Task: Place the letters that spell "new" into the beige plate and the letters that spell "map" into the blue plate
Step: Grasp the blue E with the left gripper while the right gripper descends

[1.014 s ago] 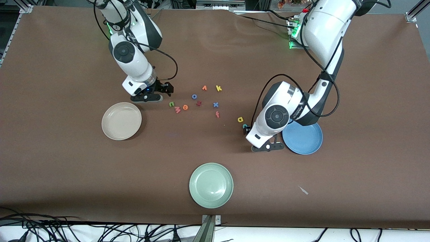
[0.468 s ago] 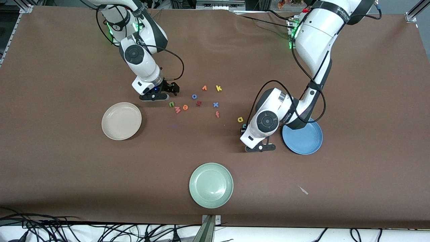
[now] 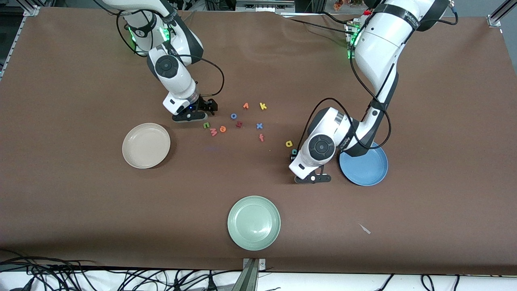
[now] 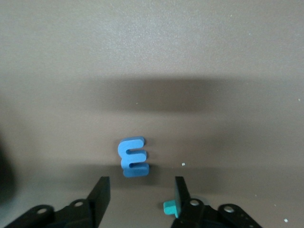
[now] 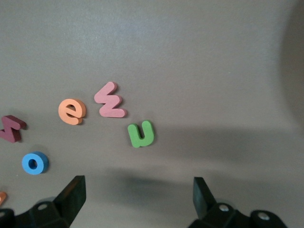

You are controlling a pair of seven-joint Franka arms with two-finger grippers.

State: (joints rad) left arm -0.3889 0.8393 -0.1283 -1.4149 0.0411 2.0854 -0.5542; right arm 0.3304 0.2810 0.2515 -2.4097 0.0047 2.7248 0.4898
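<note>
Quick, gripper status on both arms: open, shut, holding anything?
Left gripper: open, nothing gripped; the blue m lies just off its fingertips.
Right gripper: open wide, empty, near the green n.

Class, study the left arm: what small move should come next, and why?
Probably ease the left gripper forward so the blue m lies between its jaws: the m sits just past the fingertips, the teal p beside one finger. The right gripper hangs over the table beside the green n.
</note>
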